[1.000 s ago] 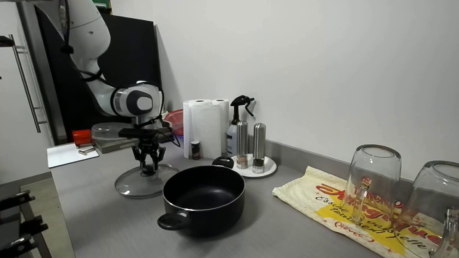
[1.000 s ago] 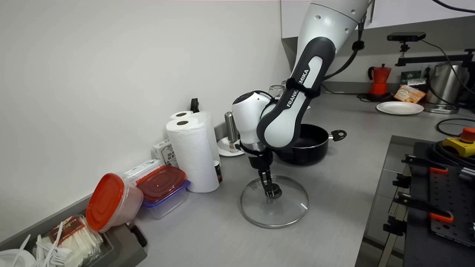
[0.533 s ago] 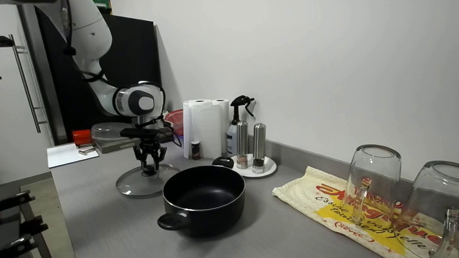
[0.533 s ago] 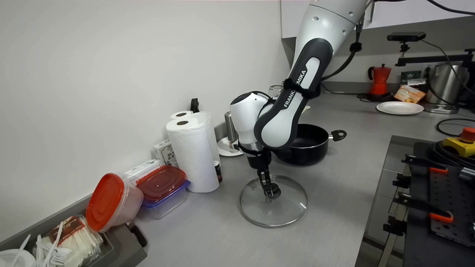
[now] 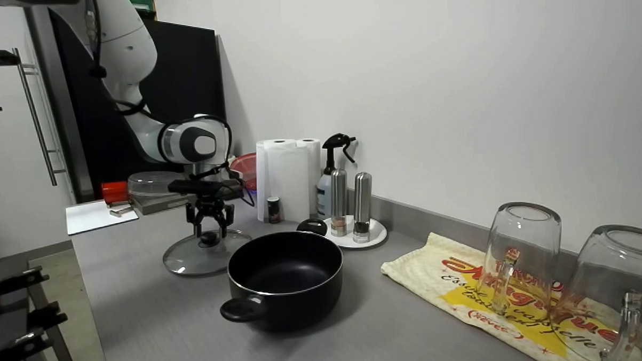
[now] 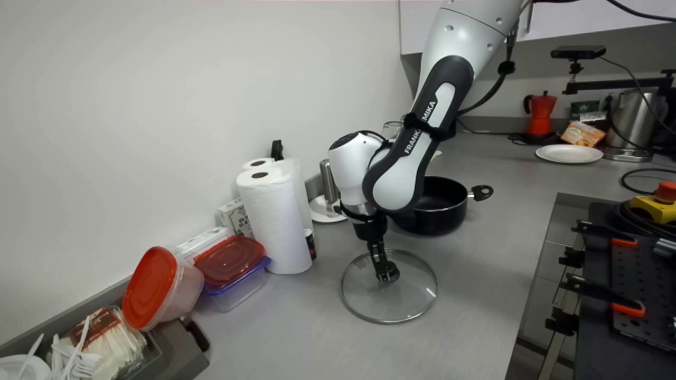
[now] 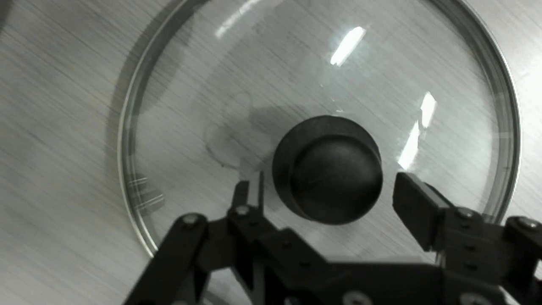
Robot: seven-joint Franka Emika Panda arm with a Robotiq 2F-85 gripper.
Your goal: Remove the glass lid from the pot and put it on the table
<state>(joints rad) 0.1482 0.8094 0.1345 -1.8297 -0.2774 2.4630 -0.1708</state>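
Observation:
The glass lid (image 7: 211,84), clear with a metal rim, lies flat on the grey table (image 5: 160,325) beside the pot. Its black knob (image 7: 336,180) points up. My gripper (image 7: 328,186) stands open around that knob, and the wrist view shows a gap on both sides, with neither finger (image 7: 419,207) touching it. In an exterior view the lid (image 6: 406,301) sits below the gripper (image 6: 385,275), whose fingers overlap each other there. The black pot (image 5: 298,304) is uncovered, its dark inside bare; the arm partly hides the pot (image 6: 443,219) in an exterior view.
Paper towel rolls (image 5: 286,181), a small dark jar (image 5: 273,210) and two steel mills on a white plate (image 5: 376,234) line the wall. Upturned glasses (image 5: 521,259) rest on a printed cloth (image 5: 425,262). Lidded plastic containers (image 6: 232,264) stand by the wall.
My fingers have spread apart from the lid's knob, which they were closed on before. Lid and gripper shifted very slightly a second ago; the pot stays where it was.

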